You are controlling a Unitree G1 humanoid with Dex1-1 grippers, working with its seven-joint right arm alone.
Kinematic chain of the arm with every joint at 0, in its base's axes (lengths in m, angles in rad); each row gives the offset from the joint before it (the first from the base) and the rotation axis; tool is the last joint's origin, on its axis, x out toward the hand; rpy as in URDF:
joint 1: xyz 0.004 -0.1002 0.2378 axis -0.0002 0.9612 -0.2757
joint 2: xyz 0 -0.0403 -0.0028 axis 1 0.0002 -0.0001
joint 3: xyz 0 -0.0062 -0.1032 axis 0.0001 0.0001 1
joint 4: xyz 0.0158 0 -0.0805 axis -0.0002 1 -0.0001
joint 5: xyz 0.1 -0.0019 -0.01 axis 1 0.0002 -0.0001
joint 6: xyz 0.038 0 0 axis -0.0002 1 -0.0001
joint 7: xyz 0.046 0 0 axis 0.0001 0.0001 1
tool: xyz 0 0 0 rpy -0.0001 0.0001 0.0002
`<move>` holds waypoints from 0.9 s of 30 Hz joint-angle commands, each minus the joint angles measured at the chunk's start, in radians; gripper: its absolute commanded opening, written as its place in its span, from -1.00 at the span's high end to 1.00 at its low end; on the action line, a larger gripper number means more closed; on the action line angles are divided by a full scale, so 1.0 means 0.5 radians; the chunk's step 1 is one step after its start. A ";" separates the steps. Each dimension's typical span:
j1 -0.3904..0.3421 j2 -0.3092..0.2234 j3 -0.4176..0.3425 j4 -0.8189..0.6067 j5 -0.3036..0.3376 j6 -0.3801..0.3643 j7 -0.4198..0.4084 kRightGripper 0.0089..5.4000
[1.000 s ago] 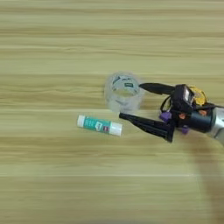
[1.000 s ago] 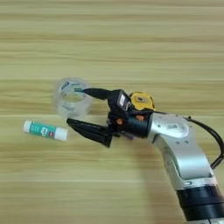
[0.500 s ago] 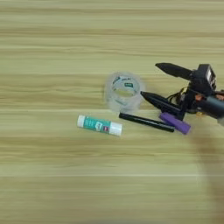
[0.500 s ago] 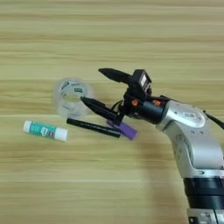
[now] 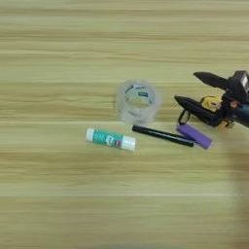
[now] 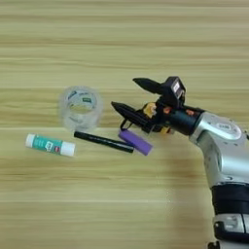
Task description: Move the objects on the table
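Wooden table (image 5: 58, 204): glue stick (image 5: 110, 139) label unreadable.

The tape roll (image 5: 137, 101) sits in the middle of the table (image 5: 58, 44). The glue stick (image 5: 110, 139) lies in front of it, to the left. The pen (image 5: 163, 136) lies in front, to the right. The short cylinder (image 5: 194, 136) lies at the pen's right end. The tape measure (image 5: 212, 104) is behind the cylinder.

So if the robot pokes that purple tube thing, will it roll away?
Probably, if poked from the side. The purple tube looks round and smooth and lies flat on the bare wooden table, so it could roll easily. One end sits right by the black pen, which might stop it that way. It looks small, so likely light.
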 commanded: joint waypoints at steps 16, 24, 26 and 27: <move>-0.437 -0.199 -0.086 0.875 -0.383 -0.583 -0.228 -0.99; -0.507 -0.207 -0.051 1.132 -0.498 -0.681 -0.300 -0.99; -0.514 -0.205 -0.040 1.185 -0.523 -0.692 -0.308 -0.99; -0.519 -0.204 -0.035 1.208 -0.534 -0.701 -0.312 -0.99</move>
